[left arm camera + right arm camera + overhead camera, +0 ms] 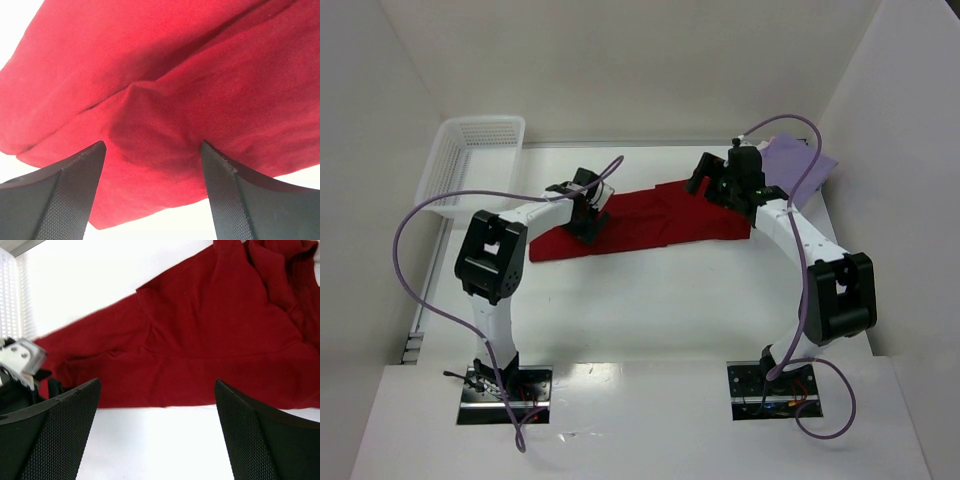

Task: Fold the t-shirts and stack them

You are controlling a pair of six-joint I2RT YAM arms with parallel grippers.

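Note:
A dark red t-shirt (650,222) lies spread in a long band across the middle of the table. My left gripper (588,222) hangs over its left part. In the left wrist view the left gripper (152,145) is open, its fingers wide apart just above a rumpled fold of the red t-shirt (160,75) near its edge. My right gripper (712,185) is at the shirt's right end. In the right wrist view the right gripper (157,382) is open over bare table, with the red t-shirt (200,340) lying ahead of its fingertips. A folded lavender t-shirt (802,160) sits at the back right.
A white mesh basket (470,165) stands at the back left; its wall (10,290) shows in the right wrist view. White walls enclose the table on the left, back and right. Purple cables arc from both arms.

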